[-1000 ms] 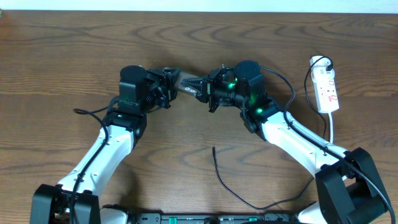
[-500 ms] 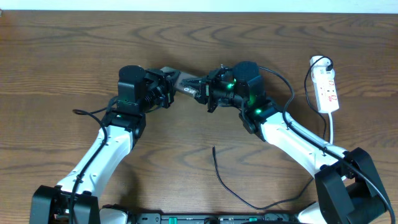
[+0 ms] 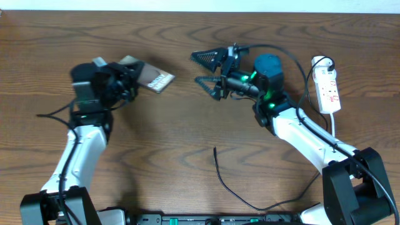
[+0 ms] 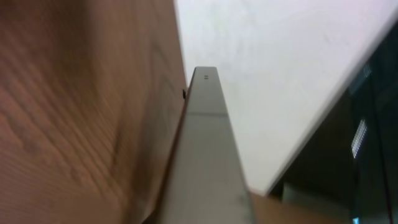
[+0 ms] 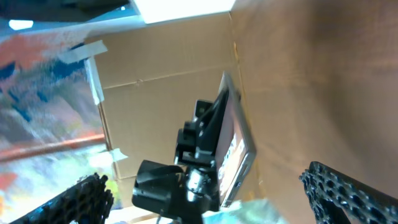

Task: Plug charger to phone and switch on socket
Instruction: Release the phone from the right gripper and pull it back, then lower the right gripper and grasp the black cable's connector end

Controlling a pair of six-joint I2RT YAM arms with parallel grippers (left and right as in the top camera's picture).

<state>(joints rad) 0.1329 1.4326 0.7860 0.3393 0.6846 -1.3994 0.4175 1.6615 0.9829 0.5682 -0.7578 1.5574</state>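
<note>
Wooden table point(image 3: 187, 125) is seen under both arms. The phone point(image 3: 155, 79) is clamped in the left jaws, over the table's left part. The right jaws are spread wide, with nothing held. Next, the charger point(image 3: 218, 172) should likely be picked up near its tip.

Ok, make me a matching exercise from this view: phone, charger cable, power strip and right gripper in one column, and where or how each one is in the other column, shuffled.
Column one
1. phone
2. charger cable
3. power strip
4. right gripper

Column two
A. open, holding nothing
B. white, lying on the table beside the right arm
C. clamped in the left gripper
D. lying loose on the table between the two arms, tip free

Pairs: 1-C, 2-D, 3-B, 4-A
</note>
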